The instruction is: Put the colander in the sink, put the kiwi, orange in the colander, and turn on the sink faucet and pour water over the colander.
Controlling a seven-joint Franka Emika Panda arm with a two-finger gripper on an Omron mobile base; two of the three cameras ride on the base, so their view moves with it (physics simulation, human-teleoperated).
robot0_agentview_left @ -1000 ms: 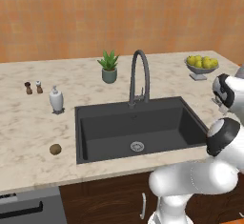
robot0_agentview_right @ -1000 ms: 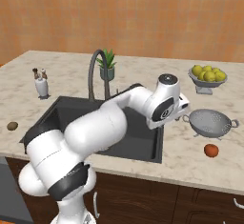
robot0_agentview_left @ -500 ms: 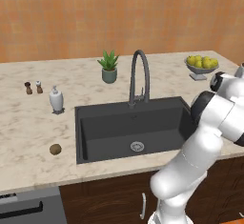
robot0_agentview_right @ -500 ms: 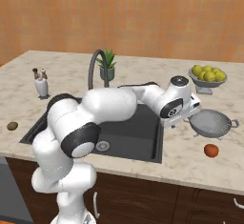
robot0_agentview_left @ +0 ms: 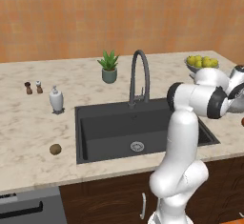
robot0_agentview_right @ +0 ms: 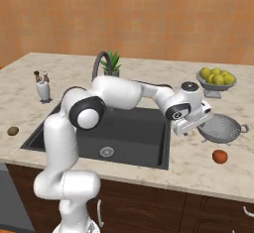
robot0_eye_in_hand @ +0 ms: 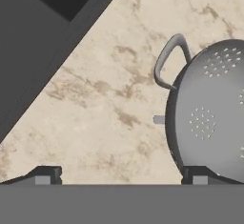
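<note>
Fingers (robot0_eye_in_hand: 119, 173) spread wide, nothing held, just beside the colander (robot0_agentview_right: 222, 128). It sits upright on the bench (robot0_agentview_right: 188, 162) right of the sink (robot0_agentview_right: 139, 133), mouth up. Round, so its handle line is the long axis, seemingly running across the bench. Shift over the rim, near a handle (robot0_eye_in_hand: 167, 58), drop, then close.

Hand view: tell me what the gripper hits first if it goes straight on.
Probably the bare counter just beside the colander; one of the open jaws lines up with the colander's rim, so it may clip that first.
</note>
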